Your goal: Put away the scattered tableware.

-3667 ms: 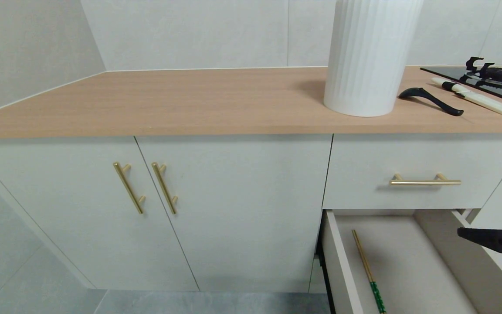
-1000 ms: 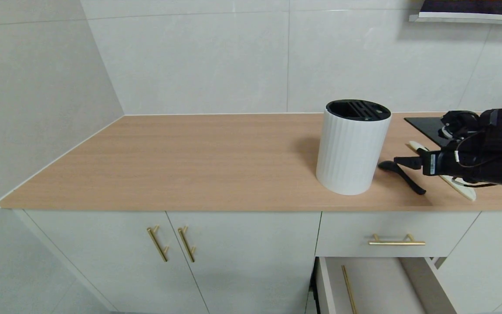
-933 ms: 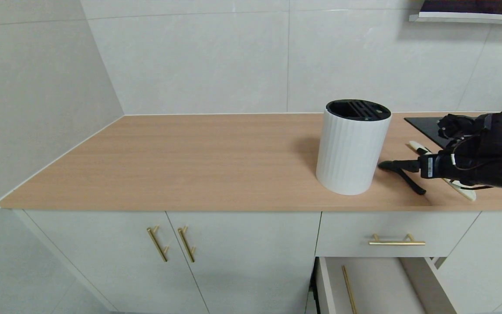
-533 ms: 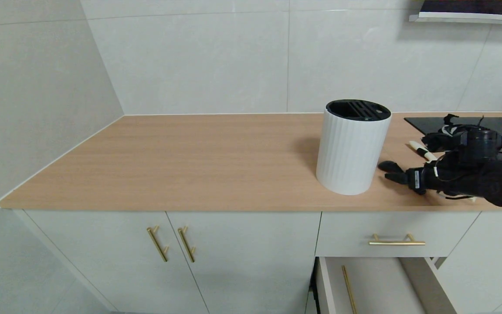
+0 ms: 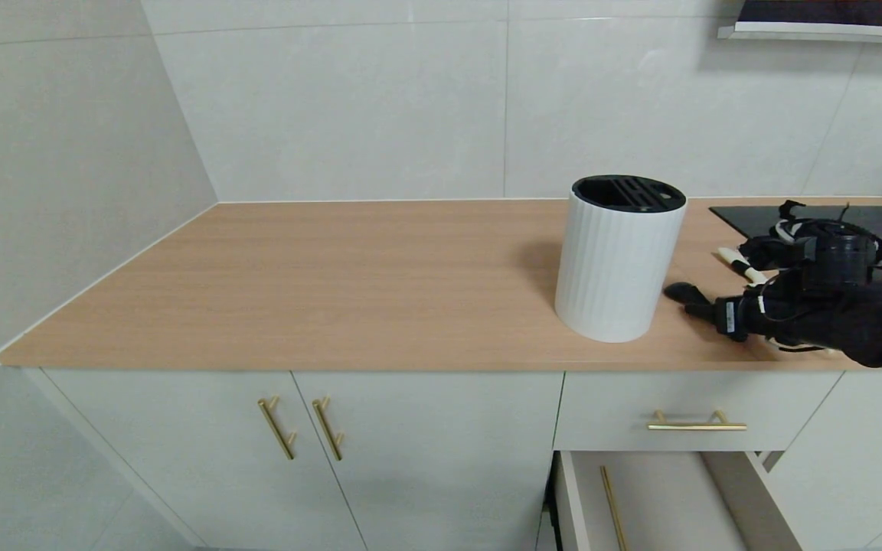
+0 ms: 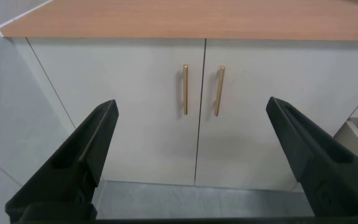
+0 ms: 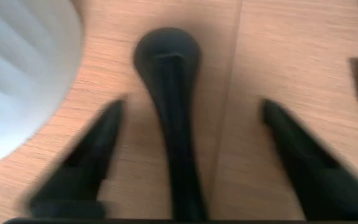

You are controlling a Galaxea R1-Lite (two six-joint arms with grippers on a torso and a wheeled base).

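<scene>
A black spoon-like utensil (image 5: 681,291) lies on the wooden counter (image 5: 380,283), just right of a white ribbed holder (image 5: 619,260) with a black slotted top. My right gripper (image 5: 701,310) is low over the utensil's handle. In the right wrist view the utensil (image 7: 169,118) runs between the fingers (image 7: 82,168), and the right gripper (image 7: 191,109) is open and straddles it. A white knife (image 5: 739,264) with a black band lies behind the gripper. My left gripper (image 6: 191,107) is open and holds nothing, facing the cabinet doors (image 6: 201,124).
A black stove top (image 5: 762,218) sits at the counter's far right. Below the counter a drawer (image 5: 571,497) stands open with gold chopsticks (image 5: 611,505) inside. The counter left of the holder is bare, with tiled walls behind and at the left.
The head camera has risen since the oldest frame. Over the last second my right gripper has barely moved, only starting to close around the black utensil's handle.
</scene>
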